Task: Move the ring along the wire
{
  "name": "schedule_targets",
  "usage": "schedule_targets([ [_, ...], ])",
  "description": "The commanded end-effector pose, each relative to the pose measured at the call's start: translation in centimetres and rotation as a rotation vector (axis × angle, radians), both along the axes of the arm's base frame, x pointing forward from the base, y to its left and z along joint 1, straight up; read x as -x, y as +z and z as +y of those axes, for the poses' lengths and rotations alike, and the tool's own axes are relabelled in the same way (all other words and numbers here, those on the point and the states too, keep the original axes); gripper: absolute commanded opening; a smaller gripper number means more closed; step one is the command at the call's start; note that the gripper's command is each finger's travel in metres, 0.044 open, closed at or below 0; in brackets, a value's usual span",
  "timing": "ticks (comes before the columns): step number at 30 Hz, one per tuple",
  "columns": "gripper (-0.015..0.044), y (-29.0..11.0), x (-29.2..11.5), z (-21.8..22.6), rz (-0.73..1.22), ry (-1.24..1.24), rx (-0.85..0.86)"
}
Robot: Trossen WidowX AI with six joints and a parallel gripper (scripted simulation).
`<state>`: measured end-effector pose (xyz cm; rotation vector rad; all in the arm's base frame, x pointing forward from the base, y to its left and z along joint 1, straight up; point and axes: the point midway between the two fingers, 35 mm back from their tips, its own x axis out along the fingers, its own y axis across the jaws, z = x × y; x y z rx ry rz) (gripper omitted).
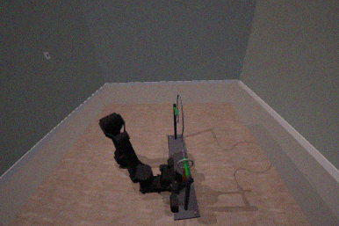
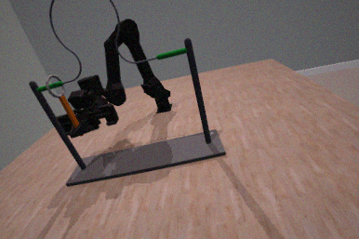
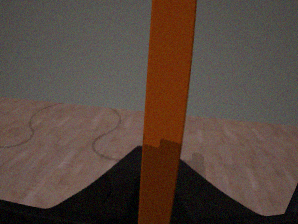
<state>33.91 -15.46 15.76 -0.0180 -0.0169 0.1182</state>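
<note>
The metal ring (image 1: 191, 161) (image 2: 58, 97) encircles the green part (image 1: 186, 170) (image 2: 56, 84) beside one post (image 1: 188, 195) (image 2: 70, 144), the left one in the exterior view. Its orange handle (image 1: 183, 174) (image 2: 68, 110) (image 3: 169, 75) slants down from the ring. My gripper (image 2: 76, 128) (image 3: 150, 156) is shut on the handle's lower part, below the wire. The other green part (image 1: 176, 112) (image 2: 172, 54) sits by the other post (image 1: 175, 126) (image 2: 198, 92). Whether the ring touches the green part is too small to tell.
The thin grey wire (image 1: 183, 122) (image 2: 115, 8) rises from the near green part in a tall loop, dips, then runs to the far green part. A grey base plate (image 1: 177, 146) (image 2: 186, 151) carries both posts. My arm (image 1: 125, 151) (image 2: 113, 62) stands behind the wire in the exterior view.
</note>
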Motion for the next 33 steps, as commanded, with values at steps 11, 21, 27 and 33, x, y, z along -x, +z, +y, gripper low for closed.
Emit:
schedule_targets([
  [11,-0.0150,0.3,0.0,0.6,-0.004,0.006,0.001],
  [21,-0.0150,0.2,0.1,1.6,-0.002,0.008,0.000],
  [27,-0.0150,0.2,0.2,2.2,-0.001,0.009,-0.003],
  [33,-0.0150,0.2,0.3,2.9,0.000,0.009,-0.010],
])
